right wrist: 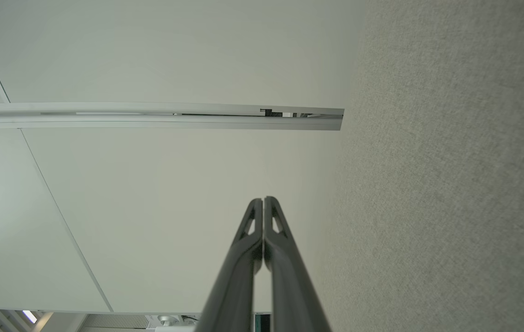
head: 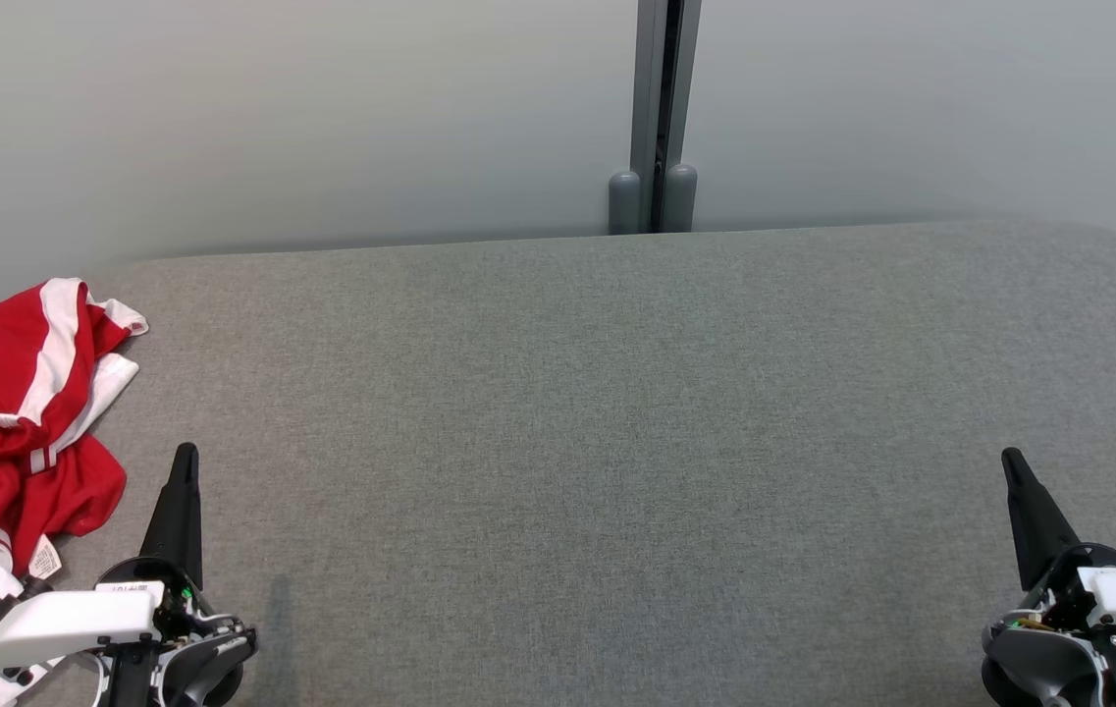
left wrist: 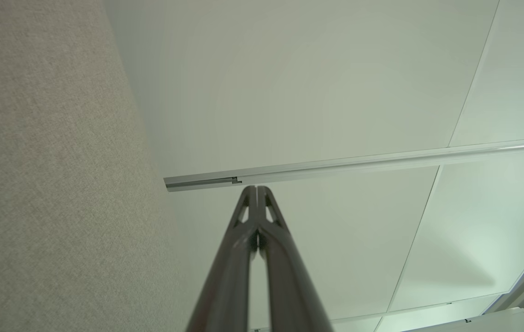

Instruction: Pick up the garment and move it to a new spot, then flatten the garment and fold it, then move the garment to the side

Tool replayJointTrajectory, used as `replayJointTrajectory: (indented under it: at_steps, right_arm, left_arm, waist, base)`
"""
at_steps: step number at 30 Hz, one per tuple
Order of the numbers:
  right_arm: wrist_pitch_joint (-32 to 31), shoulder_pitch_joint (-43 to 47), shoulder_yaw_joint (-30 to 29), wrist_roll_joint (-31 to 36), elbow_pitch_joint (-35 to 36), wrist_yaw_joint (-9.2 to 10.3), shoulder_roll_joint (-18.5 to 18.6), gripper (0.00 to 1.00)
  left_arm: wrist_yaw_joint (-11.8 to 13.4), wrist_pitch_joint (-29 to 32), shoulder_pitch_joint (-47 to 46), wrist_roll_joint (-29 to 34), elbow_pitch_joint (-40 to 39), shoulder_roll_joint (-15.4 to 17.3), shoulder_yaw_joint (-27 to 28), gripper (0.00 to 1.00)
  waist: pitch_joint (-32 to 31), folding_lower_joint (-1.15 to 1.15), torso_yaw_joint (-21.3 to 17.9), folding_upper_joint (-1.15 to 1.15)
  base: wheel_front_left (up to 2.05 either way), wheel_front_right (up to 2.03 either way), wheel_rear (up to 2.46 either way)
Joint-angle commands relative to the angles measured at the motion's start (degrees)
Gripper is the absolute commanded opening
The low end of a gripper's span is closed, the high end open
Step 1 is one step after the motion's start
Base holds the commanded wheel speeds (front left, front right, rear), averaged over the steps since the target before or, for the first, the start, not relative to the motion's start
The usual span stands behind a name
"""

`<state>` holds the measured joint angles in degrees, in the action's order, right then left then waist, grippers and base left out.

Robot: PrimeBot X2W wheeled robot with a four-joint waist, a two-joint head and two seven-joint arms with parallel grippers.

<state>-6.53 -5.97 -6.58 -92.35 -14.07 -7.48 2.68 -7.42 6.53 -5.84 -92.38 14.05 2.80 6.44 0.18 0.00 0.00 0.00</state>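
Note:
A crumpled red and white garment [head: 3, 412] lies at the left edge of the grey upholstered surface [head: 616, 442], partly cut off by the head view's edge. My left gripper [head: 186, 454] stands at the lower left, just right of the garment and apart from it, fingers pressed together with nothing between them. The same gripper [left wrist: 257, 188] looks along the grey fabric toward a pale wall. My right gripper [head: 1011, 458] stands at the lower right, far from the garment, also shut and empty, as the right wrist view confirms [right wrist: 263, 199].
A pale wall with a grey vertical post [head: 656, 118] rises behind the surface's far edge. A metal rail [left wrist: 358, 163] crosses the wall panels. Broad bare fabric stretches between the two grippers.

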Motion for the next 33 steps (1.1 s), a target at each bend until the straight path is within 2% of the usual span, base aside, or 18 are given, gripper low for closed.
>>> replayJointTrajectory:
  at_steps: [1,33]
  right_arm:
    - [-0.12,-0.53,0.01,-0.11,0.13,-0.03,0.46,0.00]
    - [-0.13,-0.53,0.02,-0.11,0.13,-0.03,0.46,0.00]
  left_arm:
    - [-0.19,0.15,-0.94,-0.04,-0.02,0.16,0.19,0.00]
    - [-0.19,0.14,-0.94,-0.03,-0.02,0.16,0.19,0.00]
  waist:
    - [0.00,0.00,0.00,0.00]
    - [0.00,0.00,0.00,0.00]
  base:
    - [0.00,0.00,0.00]
    - [0.00,0.00,0.00]
